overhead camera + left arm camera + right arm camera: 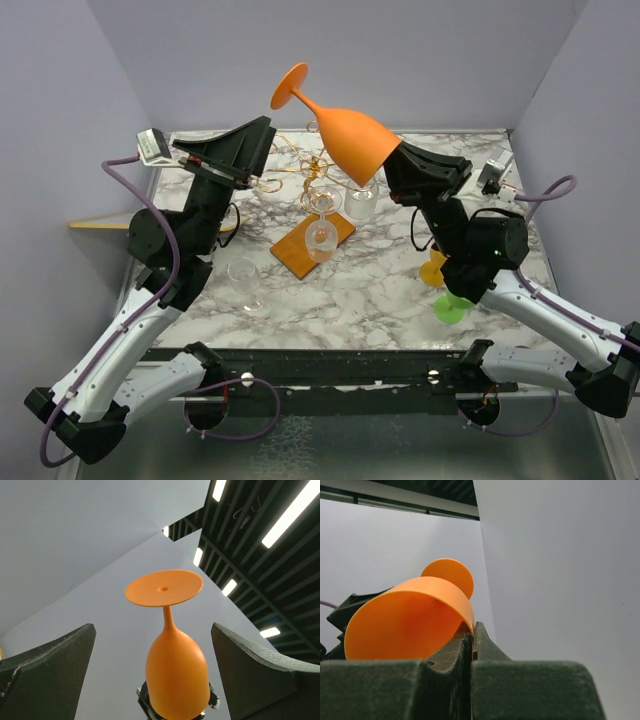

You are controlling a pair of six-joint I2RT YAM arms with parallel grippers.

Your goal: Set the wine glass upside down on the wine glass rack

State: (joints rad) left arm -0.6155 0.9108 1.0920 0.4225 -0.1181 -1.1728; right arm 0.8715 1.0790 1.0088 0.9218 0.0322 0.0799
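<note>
Two walls [60, 80] and a marble table [380, 290] bound the work, with the rack [300, 252] standing about mid-table on its wooden base. Above the rack and a little to its right, the right claw [393, 165] has its jaws pinched together on the rim of the orange wine glass [348, 138], one finger inside the bowl and one outside. The glass hangs tilted over the rack, with its bowl down at the claw and its foot up toward the rack's far left. Left of the rack, at about the same height, the left claw [262, 150] stands wide apart and holds nothing. In its wrist view the glass shows between its fingers [50, 670], apart from both.

The glass looks like matte, opaque plastic, so it is probably light, stiff, and less slippery or breakable than real glass. A rim pinch is a thin hold with the whole length hanging off it, so the glass could swing or slip. The stem just below the foot seems the better place for the left claw to take over, since the foot has to slide onto a wire arm.

Room is tight at the rack. Clear glasses [322, 225] already sit at its centre, another [360, 203] stands just right of it, and one [245, 278] stands near its left front. Curled wire arms [290, 168] on the rack's left look free, though they are hard to trace.
</note>
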